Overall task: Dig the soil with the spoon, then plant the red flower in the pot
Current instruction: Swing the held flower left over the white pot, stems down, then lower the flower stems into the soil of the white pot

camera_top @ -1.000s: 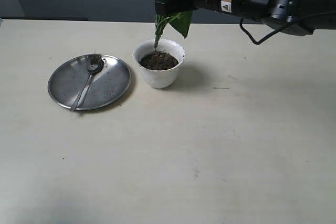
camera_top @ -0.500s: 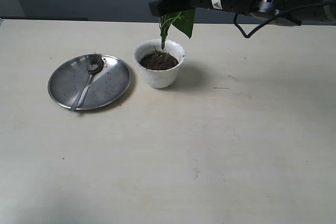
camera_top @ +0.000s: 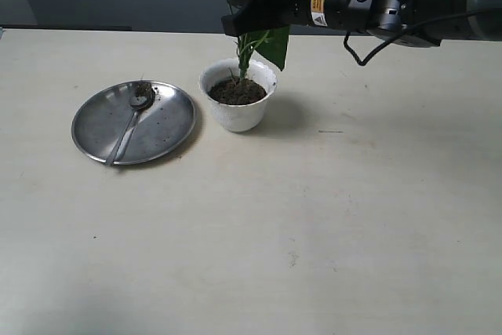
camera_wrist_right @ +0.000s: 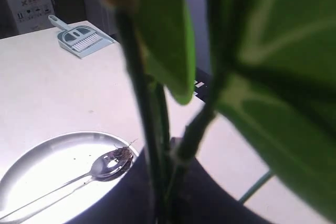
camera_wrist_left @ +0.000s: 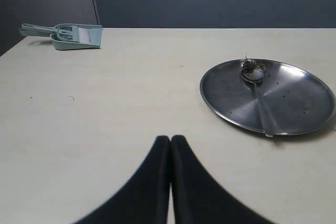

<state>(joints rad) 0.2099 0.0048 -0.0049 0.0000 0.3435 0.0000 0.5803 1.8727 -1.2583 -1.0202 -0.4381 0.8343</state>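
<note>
Jaws of the left gripper point(camera_wrist_left: 170, 148): pressed together, empty, above bare tabletop point(camera_wrist_left: 105, 103). Jaws of the right gripper point(camera_top: 239, 13): closed on the stems of the red flower point(camera_top: 249, 49), held upright over the pot point(camera_top: 238, 103); stem ends reach the soil point(camera_top: 237, 92); bloom not visible. Pot: white, scalloped, just right of the steel plate point(camera_top: 169, 119). Spoon point(camera_top: 132, 123): lying on the plate, soil crumbs in its bowl. Dustpan with brush point(camera_wrist_left: 71, 35): far corner of the tabletop.

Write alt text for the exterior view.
The right hand holds the red flower by its green stems over the white pot of soil. Left of the pot, the spoon lies on a round steel plate.
</note>
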